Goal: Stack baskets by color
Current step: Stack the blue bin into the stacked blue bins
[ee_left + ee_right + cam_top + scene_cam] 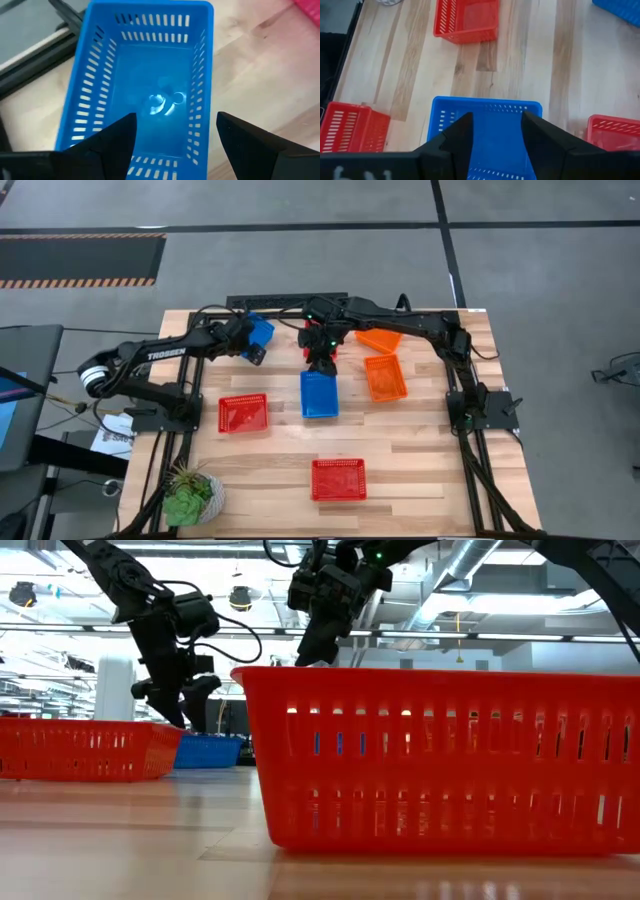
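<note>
My left gripper (172, 130) (250, 346) hangs open just above a blue basket (142, 85) (263, 330) standing at the table's far left. One finger is over the basket's inside, the other over the table beyond a long wall. My right gripper (495, 127) (320, 360) is open above the far end of a second blue basket (485, 125) (319, 395) at mid-table; the low view shows this gripper (318, 640) well clear of the table. Two red baskets (243, 413) (338, 479) and two orange baskets (385, 377) (379, 338) rest on their bottoms.
A potted plant (190, 498) stands at the near left corner. Something red (308, 340) shows beneath my right arm at the far middle. The near red basket (440, 760) fills the low view's foreground. Bare wood lies at the near right (440, 470).
</note>
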Motion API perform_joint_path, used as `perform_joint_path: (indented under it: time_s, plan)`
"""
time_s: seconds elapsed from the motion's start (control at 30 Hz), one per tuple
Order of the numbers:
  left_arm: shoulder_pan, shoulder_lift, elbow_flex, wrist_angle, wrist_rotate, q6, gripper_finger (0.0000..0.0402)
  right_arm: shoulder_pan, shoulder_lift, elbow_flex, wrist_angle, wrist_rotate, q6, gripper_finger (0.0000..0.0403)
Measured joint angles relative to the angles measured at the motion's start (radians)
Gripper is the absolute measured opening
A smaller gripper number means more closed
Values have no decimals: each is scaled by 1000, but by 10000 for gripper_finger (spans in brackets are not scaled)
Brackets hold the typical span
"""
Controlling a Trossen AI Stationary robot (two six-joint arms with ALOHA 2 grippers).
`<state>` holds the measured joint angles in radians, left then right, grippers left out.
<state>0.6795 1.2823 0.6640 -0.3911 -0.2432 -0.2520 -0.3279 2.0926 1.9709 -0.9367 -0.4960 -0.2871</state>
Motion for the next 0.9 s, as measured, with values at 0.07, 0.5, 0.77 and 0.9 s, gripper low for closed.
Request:
perform_joint_path:
  time_s: [0.07, 0.5, 0.77, 0.9]
  plan:
    - [4, 8, 0, 0, 3, 1, 263, 0, 0, 0, -2, 0, 0, 187]
    - [-7, 14, 0, 14, 285, -51, 263, 0, 0, 0, -9, -1, 0, 188]
    - [-73, 13, 0, 125, 475, -109, 263, 16, 0, 0, -52, -2, 0, 184]
    - [-114, 11, 22, 108, 472, -111, 263, 22, 0, 0, -60, -3, 0, 182]
